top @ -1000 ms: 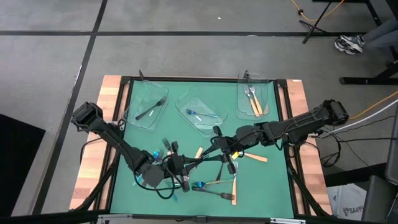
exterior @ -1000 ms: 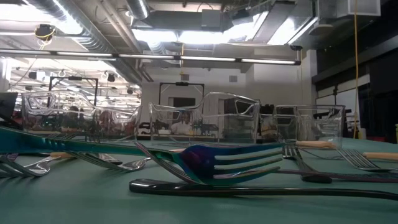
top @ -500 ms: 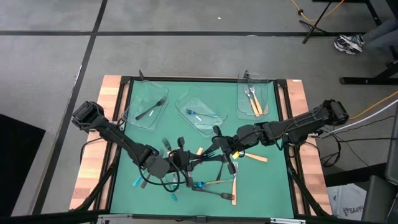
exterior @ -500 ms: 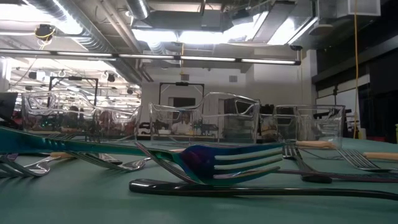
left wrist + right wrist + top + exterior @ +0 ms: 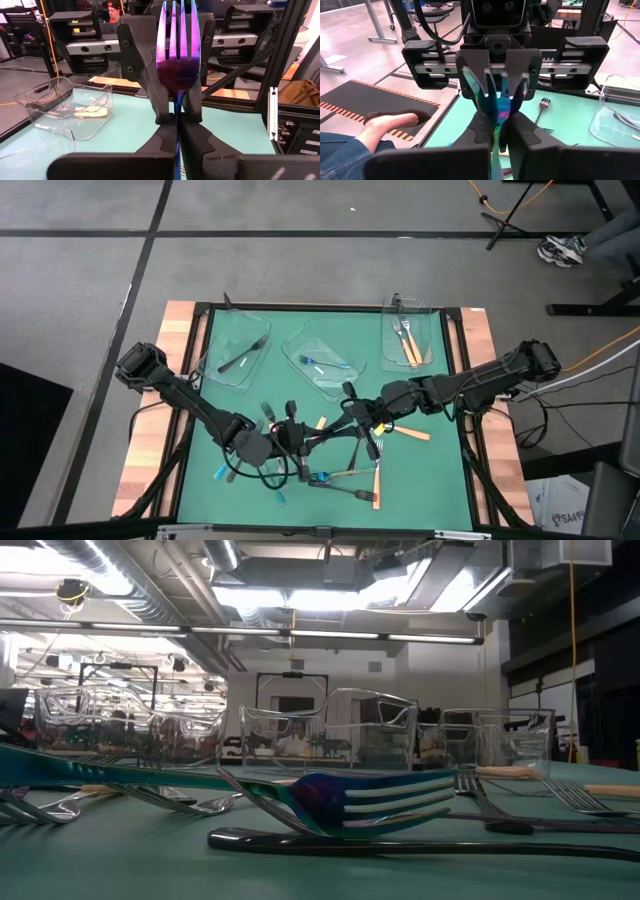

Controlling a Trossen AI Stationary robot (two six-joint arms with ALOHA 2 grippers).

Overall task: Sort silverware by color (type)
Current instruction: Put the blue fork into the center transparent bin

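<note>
Both grippers meet over the middle of the green mat, facing each other. My left gripper (image 5: 288, 436) (image 5: 177, 120) is shut on an iridescent blue-purple fork (image 5: 177, 60), and my right gripper (image 5: 352, 412) (image 5: 496, 122) is closing on the same fork (image 5: 495, 97). Loose silverware lies flat on the mat around them: dark forks (image 5: 340, 488), orange-handled forks (image 5: 410, 432) and an iridescent fork (image 5: 370, 802). Neither gripper shows in the low view. My left gripper pinches the iridescent fork by its neck (image 5: 177, 107), just below the tines, between the two fingers. The fingers lie across the upright fork, and the tines stick up above the fingertips. The fork is lifted clear of the mat. My right gripper is closing on the same iridescent fork at the neck (image 5: 496, 120) with both fingers. The curved tines (image 5: 485, 85) point up above the fingertips. The handle runs down between the fingers and shows below them.
Three clear trays stand along the far edge: the left one (image 5: 222, 362) holds a dark fork, the middle one (image 5: 300, 340) an iridescent one, the right one (image 5: 425, 330) orange-handled forks. A person's leg and foot show beyond the table in the right wrist view.
My left gripper has moved a little toward the far edge and toward the right gripper, then has kept still for the last half second. The right arm has stayed where it was.
</note>
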